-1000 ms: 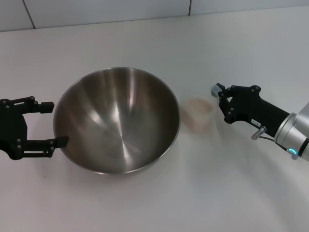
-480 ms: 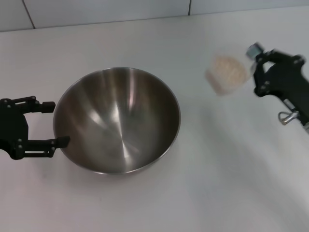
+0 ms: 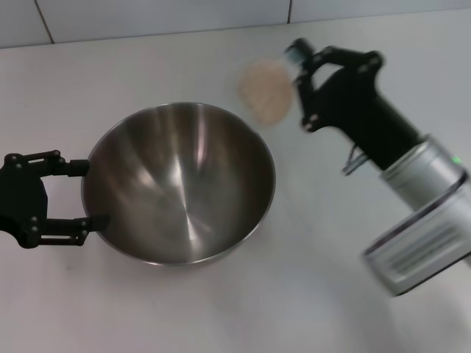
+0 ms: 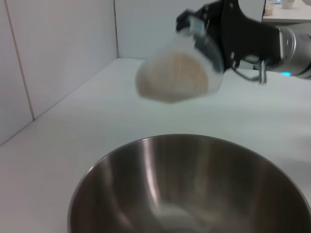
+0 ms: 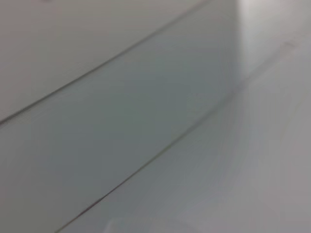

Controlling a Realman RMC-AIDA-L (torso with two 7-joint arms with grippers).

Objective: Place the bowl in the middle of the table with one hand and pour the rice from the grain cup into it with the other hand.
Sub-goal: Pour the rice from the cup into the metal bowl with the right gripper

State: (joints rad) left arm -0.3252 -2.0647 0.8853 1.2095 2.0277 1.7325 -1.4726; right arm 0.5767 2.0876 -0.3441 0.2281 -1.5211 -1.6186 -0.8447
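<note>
The steel bowl (image 3: 180, 184) stands on the white table (image 3: 280, 301); in the head view its inside shows no grains. My left gripper (image 3: 87, 193) is open at the bowl's left rim, with one finger on each side of that stretch of rim. My right gripper (image 3: 298, 87) is shut on the grain cup (image 3: 265, 92) and holds it in the air, just beyond the bowl's far right rim. The cup is tilted with its mouth still facing up. The rice (image 3: 263, 94) is a pale mass inside it. The left wrist view shows the bowl (image 4: 194, 189), with the tilted cup (image 4: 175, 77) and the right gripper (image 4: 204, 34) above it.
A tiled wall (image 3: 162, 15) runs along the table's far edge. The right arm's silver forearm (image 3: 419, 220) reaches over the table to the right of the bowl. The right wrist view shows only wall and table surface.
My right gripper has lifted the cup off the table to the right of the bowl, carried it up and to the left toward the far rim, and tipped it. The left gripper has barely moved.
</note>
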